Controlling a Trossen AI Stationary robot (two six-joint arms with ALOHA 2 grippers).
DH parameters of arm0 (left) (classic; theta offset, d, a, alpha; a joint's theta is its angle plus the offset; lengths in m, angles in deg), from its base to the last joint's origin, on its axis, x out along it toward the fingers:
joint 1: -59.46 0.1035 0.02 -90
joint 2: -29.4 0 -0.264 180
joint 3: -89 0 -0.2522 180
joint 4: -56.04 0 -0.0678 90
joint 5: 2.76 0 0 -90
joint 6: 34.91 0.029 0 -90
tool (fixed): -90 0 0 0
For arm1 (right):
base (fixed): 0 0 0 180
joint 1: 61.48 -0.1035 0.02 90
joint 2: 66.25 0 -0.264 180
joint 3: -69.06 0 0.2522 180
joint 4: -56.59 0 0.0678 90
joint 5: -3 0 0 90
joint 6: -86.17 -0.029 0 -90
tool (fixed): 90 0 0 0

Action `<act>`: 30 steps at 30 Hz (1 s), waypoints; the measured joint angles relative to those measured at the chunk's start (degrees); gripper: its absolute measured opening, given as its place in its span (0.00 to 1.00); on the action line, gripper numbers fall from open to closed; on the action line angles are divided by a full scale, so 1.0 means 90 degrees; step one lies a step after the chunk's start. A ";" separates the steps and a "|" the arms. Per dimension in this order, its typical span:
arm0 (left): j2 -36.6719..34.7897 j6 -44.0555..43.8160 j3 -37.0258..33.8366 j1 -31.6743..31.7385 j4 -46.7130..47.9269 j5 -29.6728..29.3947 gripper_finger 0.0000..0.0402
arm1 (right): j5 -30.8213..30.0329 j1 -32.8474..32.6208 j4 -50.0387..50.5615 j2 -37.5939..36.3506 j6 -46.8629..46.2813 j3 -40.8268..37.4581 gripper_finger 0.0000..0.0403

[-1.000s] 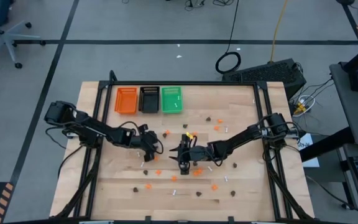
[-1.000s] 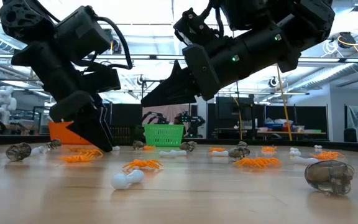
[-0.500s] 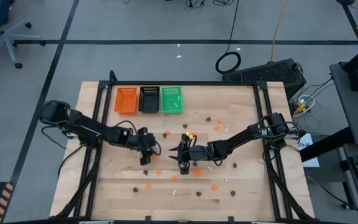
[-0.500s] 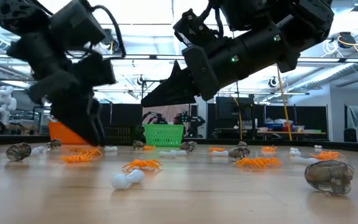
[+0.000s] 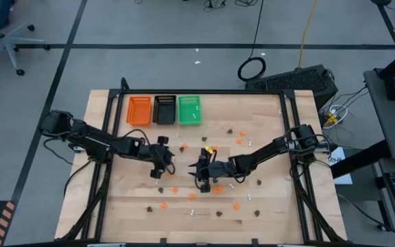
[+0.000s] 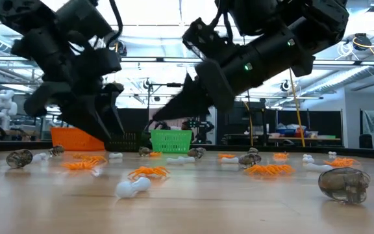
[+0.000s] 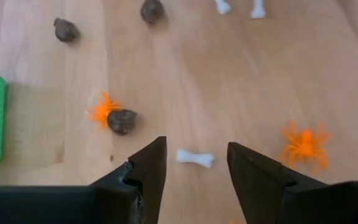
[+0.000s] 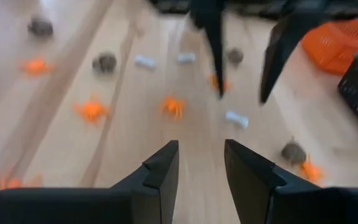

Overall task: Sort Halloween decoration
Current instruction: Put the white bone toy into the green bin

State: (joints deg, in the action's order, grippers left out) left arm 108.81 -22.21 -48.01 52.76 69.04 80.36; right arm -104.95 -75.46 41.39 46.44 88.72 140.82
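Observation:
Tiny Halloween decorations lie scattered on the wooden table: orange spiders (image 5: 236,205), dark brown blobs (image 5: 258,213) and white bones (image 5: 191,211). My left gripper (image 5: 159,165) hangs open just above the table's middle, slanting down. In its wrist view its fingers (image 7: 196,145) stand over a white bone (image 7: 195,158) without touching it; a brown blob (image 7: 122,121) lies against an orange spider (image 7: 101,111) nearby. My right gripper (image 5: 201,173) hovers open close to the right of the left one, nothing between its fingers (image 8: 201,146).
Three small trays stand in a row at the table's far left: orange (image 5: 139,110), black (image 5: 164,110), green (image 5: 189,110). In the low view a large brown blob (image 6: 344,184) and a white bone (image 6: 132,187) lie near the front. The two grippers stand close together.
My left gripper has risen a little off the table, drawn slightly toward the table's left edge and rolled about its own pointing line, so both its fingers now show side by side in the low view. The trinkets lie where they were.

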 joint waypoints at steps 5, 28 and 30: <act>0.0017 0.0032 0.0002 0.0454 -0.0019 0.0750 0.39 | 0.0002 0.0002 0.0250 0.0000 -0.0179 0.0000 0.28; 0.0942 0.1178 0.0027 0.1246 -0.0436 0.2046 0.42 | -0.0015 0.0012 0.0123 0.0000 -0.0226 0.0000 0.28; 0.0998 0.1172 0.0027 0.1382 -0.0443 0.2318 0.40 | -0.0017 0.0012 0.0107 0.0000 -0.0225 0.0000 0.28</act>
State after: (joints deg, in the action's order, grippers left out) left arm 117.80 -11.66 -47.77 65.20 65.05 101.22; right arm -105.10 -75.35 42.35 46.44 86.70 140.82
